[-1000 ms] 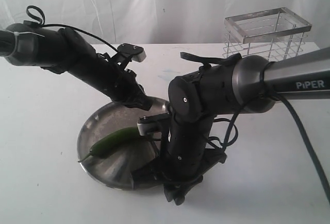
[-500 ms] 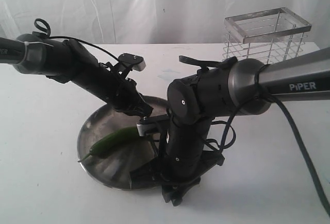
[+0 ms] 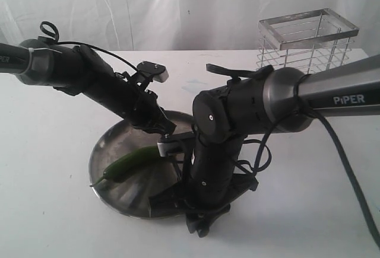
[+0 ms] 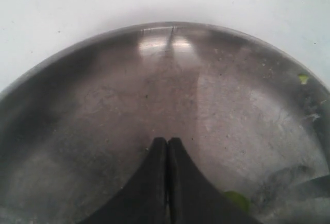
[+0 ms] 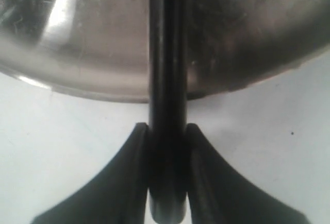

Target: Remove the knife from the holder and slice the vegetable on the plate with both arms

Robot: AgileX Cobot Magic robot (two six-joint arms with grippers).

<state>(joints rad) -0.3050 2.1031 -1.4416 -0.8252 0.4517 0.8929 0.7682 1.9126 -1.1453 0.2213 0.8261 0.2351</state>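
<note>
The green vegetable (image 3: 132, 162) lies on the round steel plate (image 3: 122, 194). My left gripper (image 3: 165, 130) reaches in from the left and hangs low over the plate's far side, by the vegetable's thick end. In its wrist view the left gripper (image 4: 167, 140) is shut on nothing, with a bit of the vegetable (image 4: 237, 199) showing beside one finger. My right gripper (image 5: 167, 130) is shut on the black handle of the knife (image 5: 166, 54), which reaches over the plate's rim (image 5: 93, 82). In the exterior view the right gripper (image 3: 178, 198) sits at the plate's near right edge. The blade is hidden there.
The wire holder (image 3: 309, 38) stands at the back right of the white table (image 3: 53, 210). The thick right arm (image 3: 332, 95) crosses above the table's right half. A small green scrap (image 4: 303, 78) lies on the plate.
The left arm has come down slightly over the plate by the vegetable's thick end. The right arm has sunk slightly with the knife. Little has moved in the last half second.
</note>
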